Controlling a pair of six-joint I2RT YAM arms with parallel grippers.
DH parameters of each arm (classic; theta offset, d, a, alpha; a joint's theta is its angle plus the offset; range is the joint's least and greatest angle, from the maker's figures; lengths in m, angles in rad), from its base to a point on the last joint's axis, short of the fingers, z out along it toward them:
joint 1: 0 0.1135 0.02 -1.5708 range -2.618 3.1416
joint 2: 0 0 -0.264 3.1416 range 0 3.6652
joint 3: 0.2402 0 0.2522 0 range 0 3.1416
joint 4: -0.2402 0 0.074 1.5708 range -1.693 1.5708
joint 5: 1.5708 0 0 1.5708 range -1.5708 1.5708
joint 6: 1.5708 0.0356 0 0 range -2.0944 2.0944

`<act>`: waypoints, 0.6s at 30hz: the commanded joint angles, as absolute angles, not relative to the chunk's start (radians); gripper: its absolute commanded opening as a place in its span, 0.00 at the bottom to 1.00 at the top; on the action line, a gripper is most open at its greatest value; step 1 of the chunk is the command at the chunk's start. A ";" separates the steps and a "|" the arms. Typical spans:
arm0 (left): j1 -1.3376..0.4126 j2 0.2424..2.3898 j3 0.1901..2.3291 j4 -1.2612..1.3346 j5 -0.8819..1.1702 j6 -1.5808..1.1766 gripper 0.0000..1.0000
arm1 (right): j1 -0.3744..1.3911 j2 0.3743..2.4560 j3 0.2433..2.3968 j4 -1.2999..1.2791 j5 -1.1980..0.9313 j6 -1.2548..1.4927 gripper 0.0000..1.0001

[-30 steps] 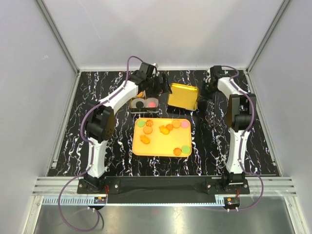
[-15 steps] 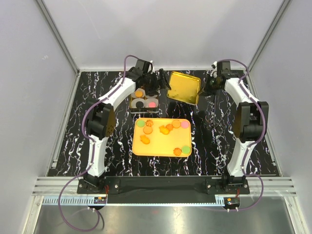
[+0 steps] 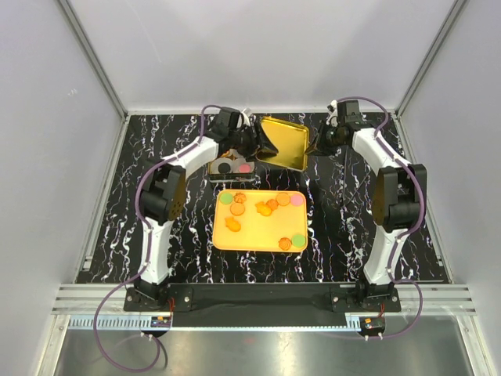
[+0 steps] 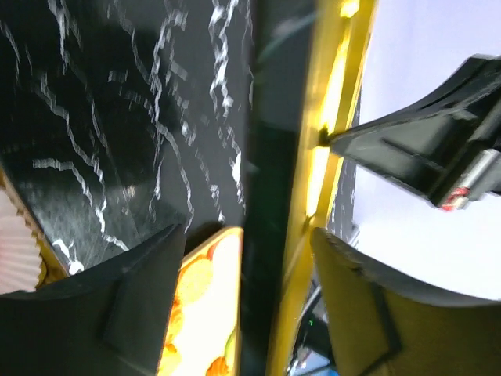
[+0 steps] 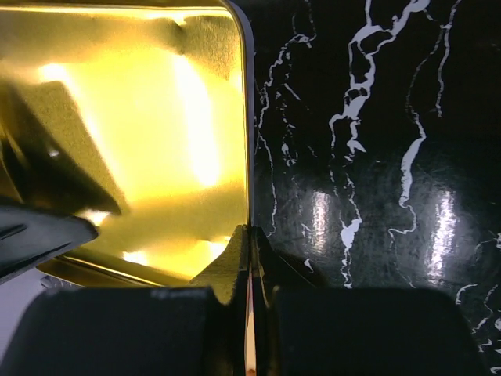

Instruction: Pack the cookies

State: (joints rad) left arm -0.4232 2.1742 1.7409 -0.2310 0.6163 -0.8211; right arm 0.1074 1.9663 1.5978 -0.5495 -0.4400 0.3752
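Several orange, pink and green cookies lie on the yellow tray. A black and a pink one sit in the small tin behind it. The gold lid hangs tilted above the table beside the tin. My right gripper is shut on the lid's right rim. My left gripper stands at the lid's left edge; its jaws are apart on either side of that edge, not pressing it. The left gripper covers part of the tin from above.
A white paper liner shows at the tin's side in the left wrist view. The black marbled table is walled by grey panels on three sides. Both arm bases stand at the near edge.
The right gripper has lifted the lid off the table, tilted it and carried it left toward the tin. The left gripper's jaws have narrowed around the lid's left edge.
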 commanded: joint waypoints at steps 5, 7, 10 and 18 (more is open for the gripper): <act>-0.399 2.017 1.606 -0.046 0.713 -0.902 0.27 | 0.147 1.852 1.554 -0.468 -0.453 0.397 0.00; -0.396 1.994 1.597 -0.052 0.712 -0.894 0.16 | 0.152 1.841 1.542 -0.457 -0.437 0.394 0.00; -0.396 1.973 1.588 -0.067 0.709 -0.882 0.00 | 0.166 1.838 1.528 -0.459 -0.402 0.382 0.00; -0.376 1.953 1.606 -0.247 0.649 -0.818 0.00 | 0.287 1.726 1.453 -0.427 -0.103 0.281 0.54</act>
